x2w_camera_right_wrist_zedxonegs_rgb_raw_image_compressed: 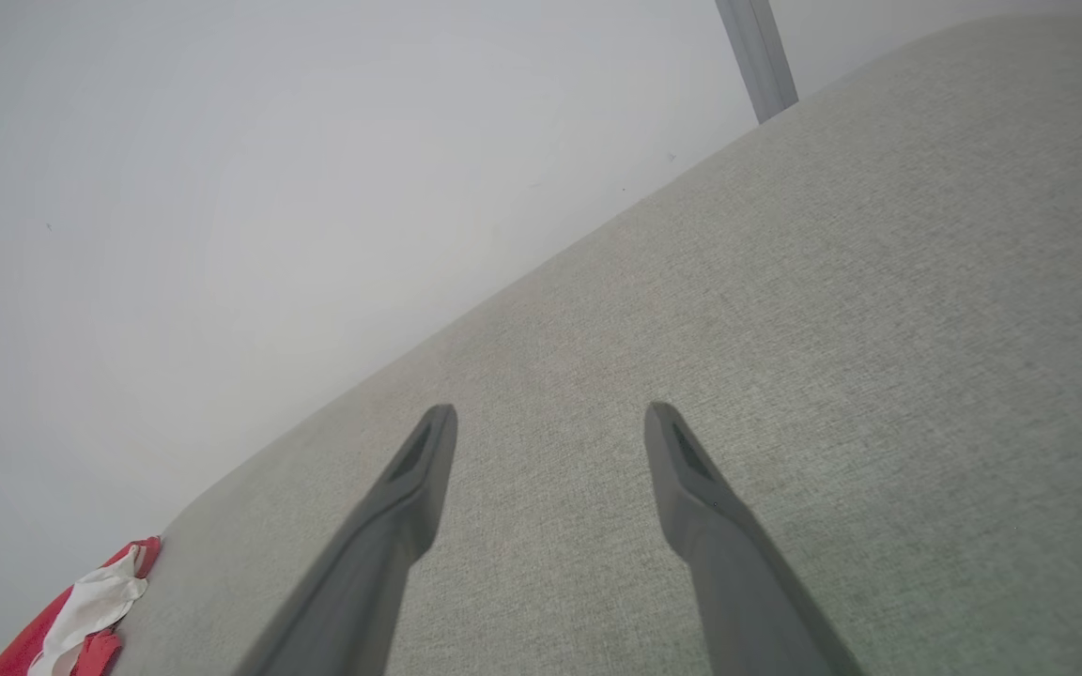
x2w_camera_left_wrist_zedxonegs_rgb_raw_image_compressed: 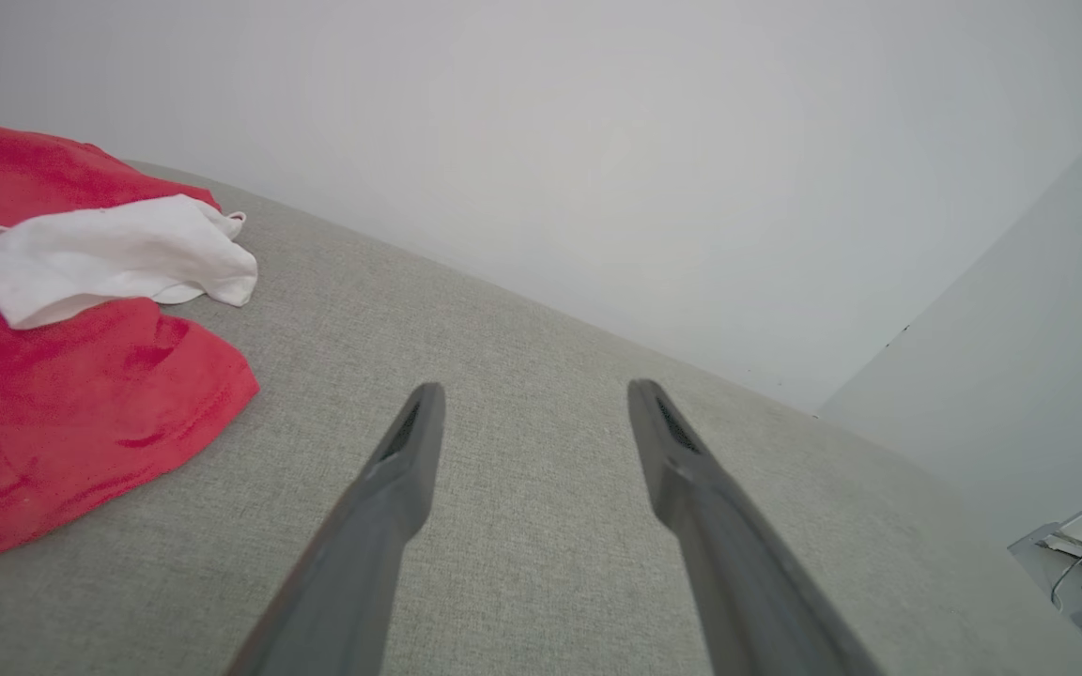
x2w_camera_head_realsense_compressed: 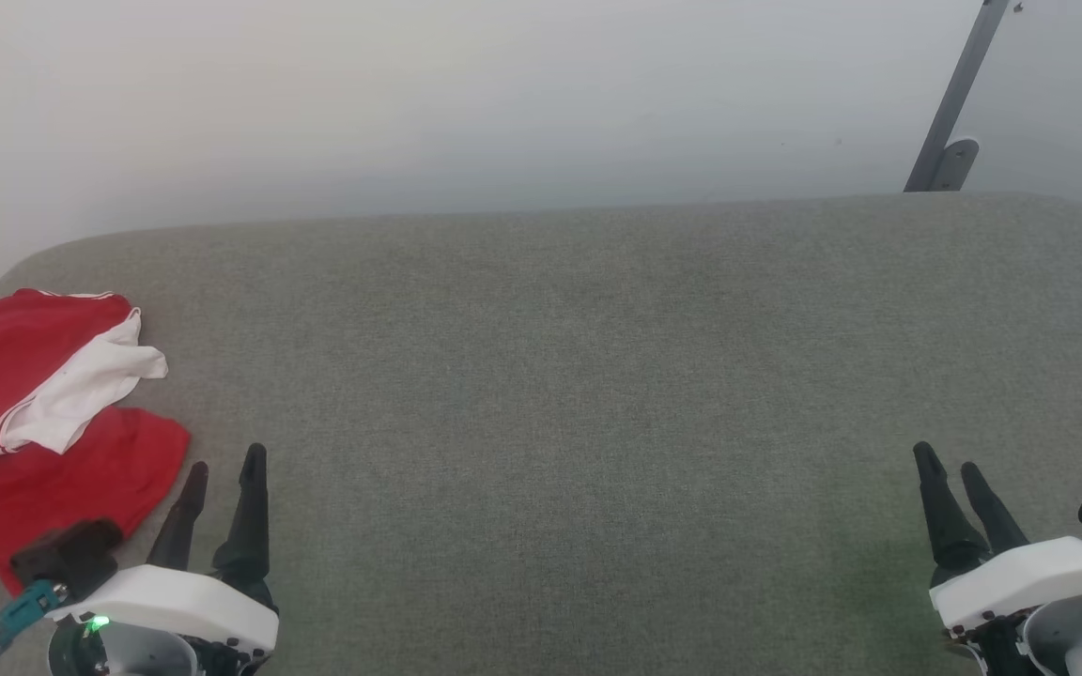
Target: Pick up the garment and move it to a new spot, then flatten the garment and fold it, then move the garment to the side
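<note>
Leftmost, the crumpled bright red soft T-shirt [x2w_camera_head_realsense_compressed: 62,479] with a white sleeve lies bunched at the left end of the grey fabric-covered bench [x2w_camera_head_realsense_compressed: 579,376], just beside the left tool [x2w_camera_head_realsense_compressed: 226,459], whose two dark fingers [x2w_camera_head_realsense_compressed: 248,516] stand spread with nothing between them. Well apart at the right, the right tool [x2w_camera_head_realsense_compressed: 945,458] is likewise spread and empty, below a slanted grey metal post [x2w_camera_head_realsense_compressed: 959,94].

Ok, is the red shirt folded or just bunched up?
Bunched up, not neatly folded. The garment lies in a rumpled heap at the left end of the grey cushion, a white sleeve draped across the red cloth.
</note>
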